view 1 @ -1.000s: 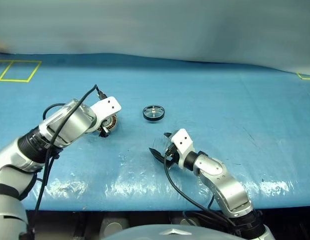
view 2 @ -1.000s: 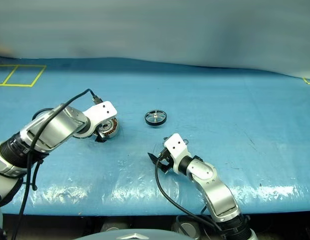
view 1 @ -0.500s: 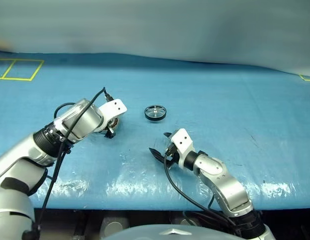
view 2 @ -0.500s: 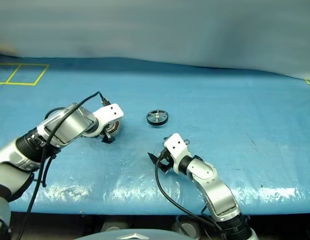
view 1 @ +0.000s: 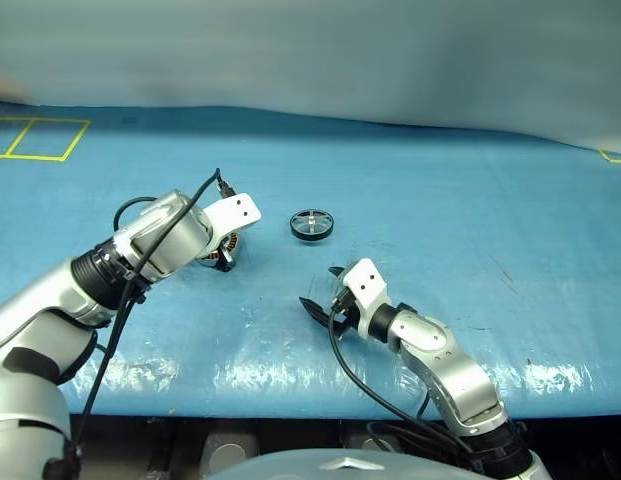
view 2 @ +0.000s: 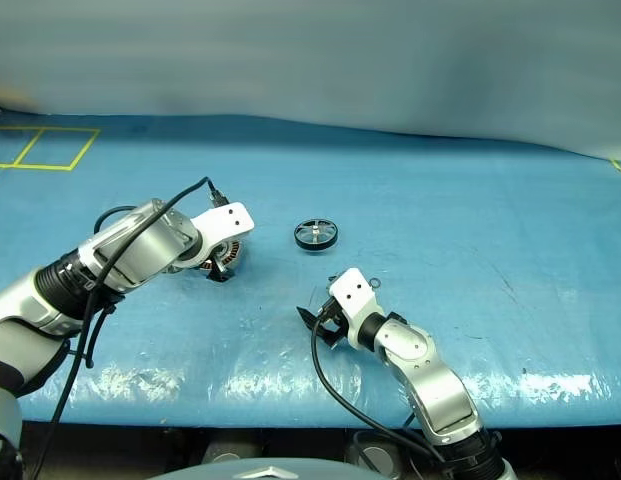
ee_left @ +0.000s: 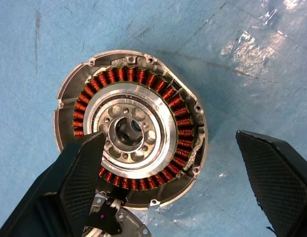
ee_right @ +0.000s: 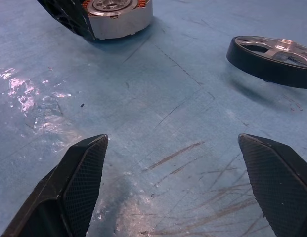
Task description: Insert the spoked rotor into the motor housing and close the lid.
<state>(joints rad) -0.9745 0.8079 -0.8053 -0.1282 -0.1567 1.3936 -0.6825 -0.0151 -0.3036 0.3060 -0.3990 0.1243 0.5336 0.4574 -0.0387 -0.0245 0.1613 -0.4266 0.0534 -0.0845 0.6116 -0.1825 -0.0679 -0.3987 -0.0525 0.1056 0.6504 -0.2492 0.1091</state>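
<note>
Glossy blue sheet (view 1: pixel 440 210) bears copper-wound round motor housing (ee_left: pixel 129 132), black spoked rotor (view 1: pixel 311 224); both jaws released.

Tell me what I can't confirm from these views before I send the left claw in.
- Round grey copper-wound motor housing: in the head views the left arm hides most of it; in the left wrist view one black finger hides its near rim.
- Silver-grey lid: can't be made out; only a sliver at the wrist view's lower edge.
- Black spoked rotor ring: spokes too small to count; cut off by the right wrist view's edge.
</note>
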